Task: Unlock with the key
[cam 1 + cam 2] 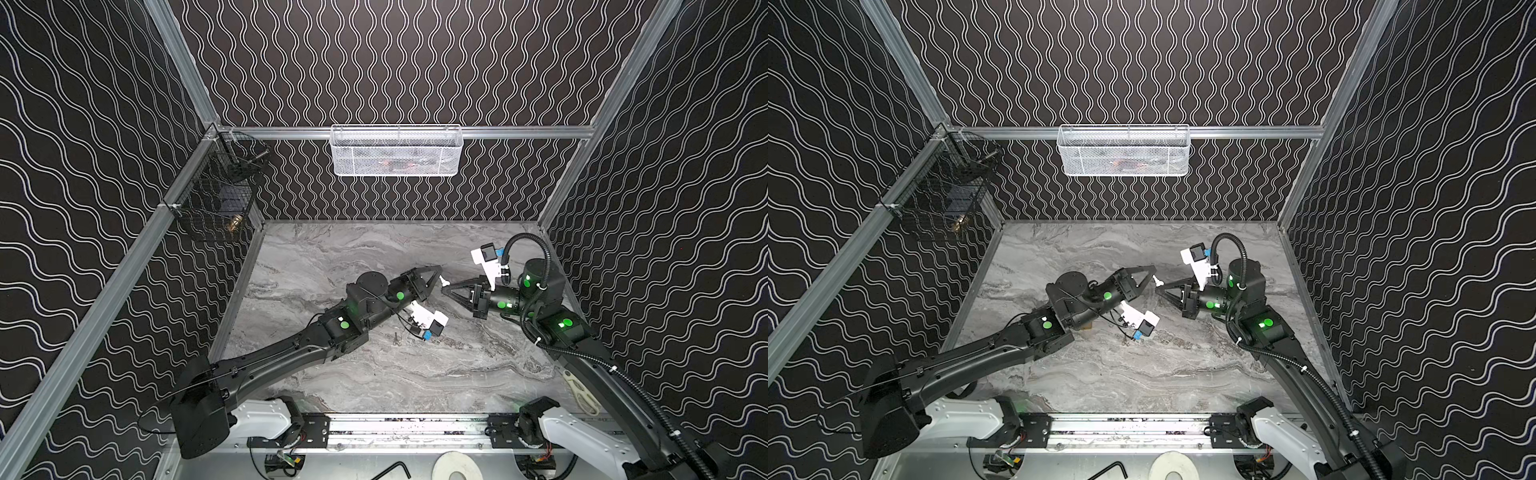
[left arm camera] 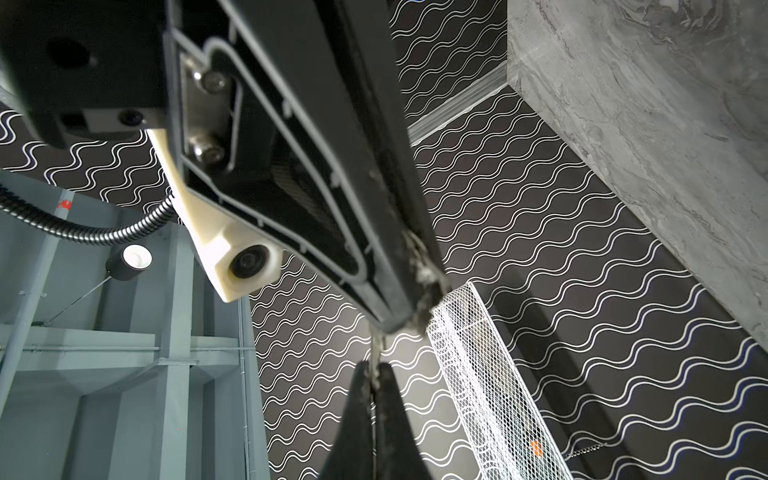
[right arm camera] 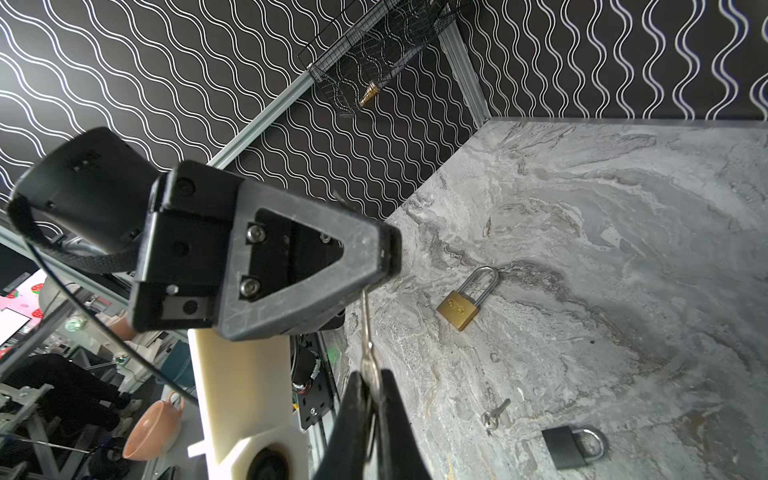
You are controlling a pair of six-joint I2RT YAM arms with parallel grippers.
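Left end effector and right end effector meet tip to tip in mid-air, both clamped on one key, whose long axis runs between them. We note the brass padlock flat on the worktop below, well apart.

The walls are black with white wavy lines all over. Shiny silver bars run up the corners and across the back. The desk is grey stone with swirly marks. A white wire basket hangs on the back wall, and a black wire basket hangs in the left corner.
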